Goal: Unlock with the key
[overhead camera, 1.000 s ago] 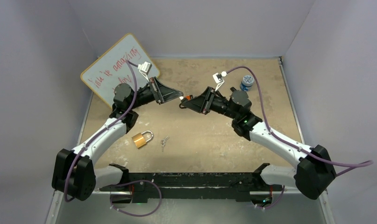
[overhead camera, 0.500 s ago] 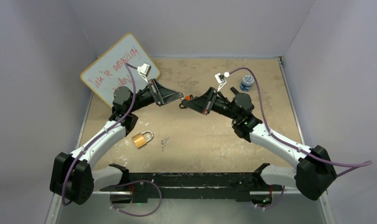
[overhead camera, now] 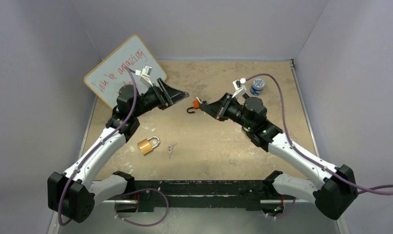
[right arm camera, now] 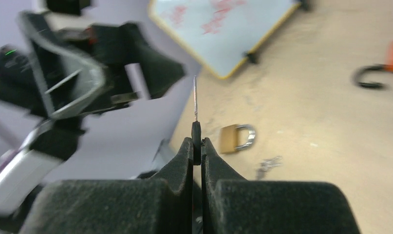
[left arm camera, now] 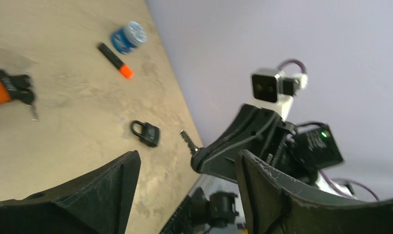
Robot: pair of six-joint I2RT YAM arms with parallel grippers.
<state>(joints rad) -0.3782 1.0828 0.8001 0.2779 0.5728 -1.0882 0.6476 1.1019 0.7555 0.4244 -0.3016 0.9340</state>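
Where pale walls (overhead camera: 209, 29) enclose it, the tabletop (overhead camera: 214, 141) looks mottled.

Whiteboard (overhead camera: 117, 72), blue tub (overhead camera: 257, 86), marker (left arm camera: 115, 60)

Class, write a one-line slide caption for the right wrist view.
Right pincer shut on a key, brass padlock lying on the table beyond.

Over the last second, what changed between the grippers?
The left gripper opened and drew back left; the right gripper shut on the key and pulled away right. The brass padlock and loose keys stayed put.
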